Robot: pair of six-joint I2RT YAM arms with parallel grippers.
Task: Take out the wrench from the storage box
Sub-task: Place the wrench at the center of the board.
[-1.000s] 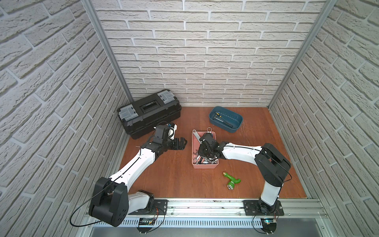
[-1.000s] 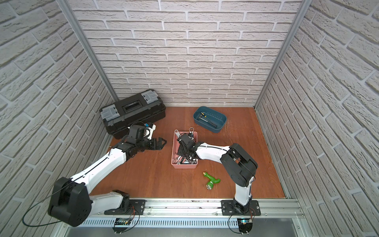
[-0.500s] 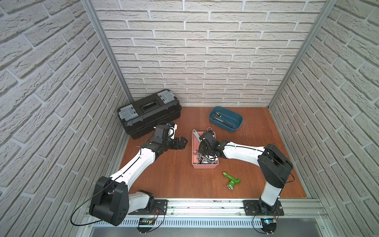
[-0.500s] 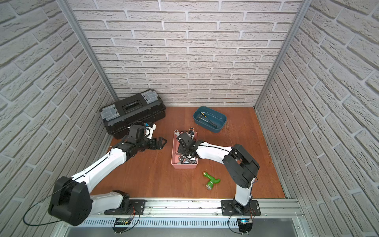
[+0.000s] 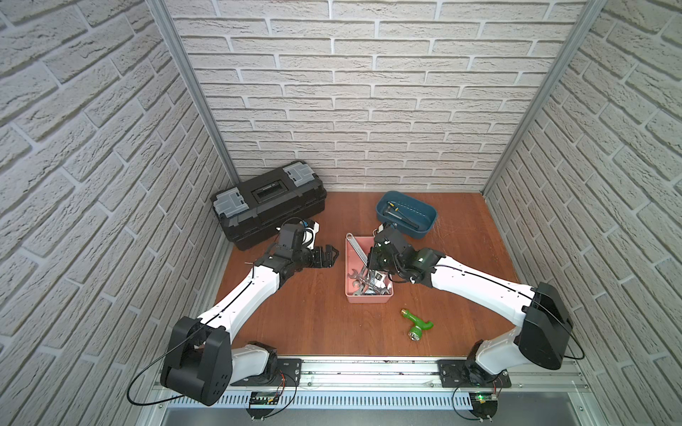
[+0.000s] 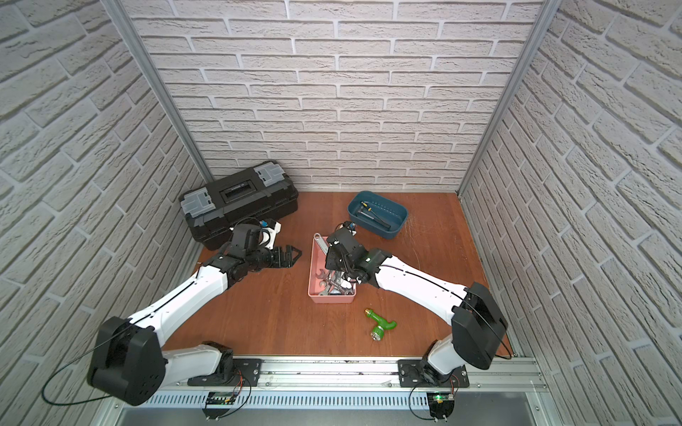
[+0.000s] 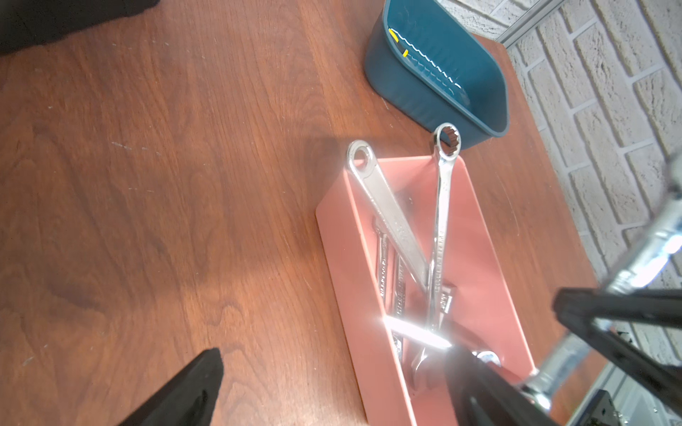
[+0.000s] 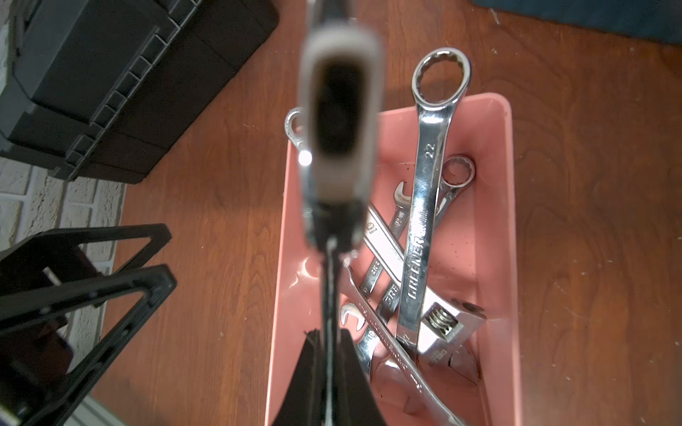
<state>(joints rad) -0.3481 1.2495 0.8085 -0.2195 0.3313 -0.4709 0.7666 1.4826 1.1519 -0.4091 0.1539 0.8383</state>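
Right jaws are gripping the wrench [image 8: 339, 177] by its shank, probably stiff, heavy, slippery; left jaws are standing open at nine o'clock of the box [image 5: 369, 298].

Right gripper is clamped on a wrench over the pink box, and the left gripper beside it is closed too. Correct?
Not quite. The left gripper is open, jaws spread wide, as both top views show. The rest holds: the right gripper is shut on a wrench over the pink storage box.
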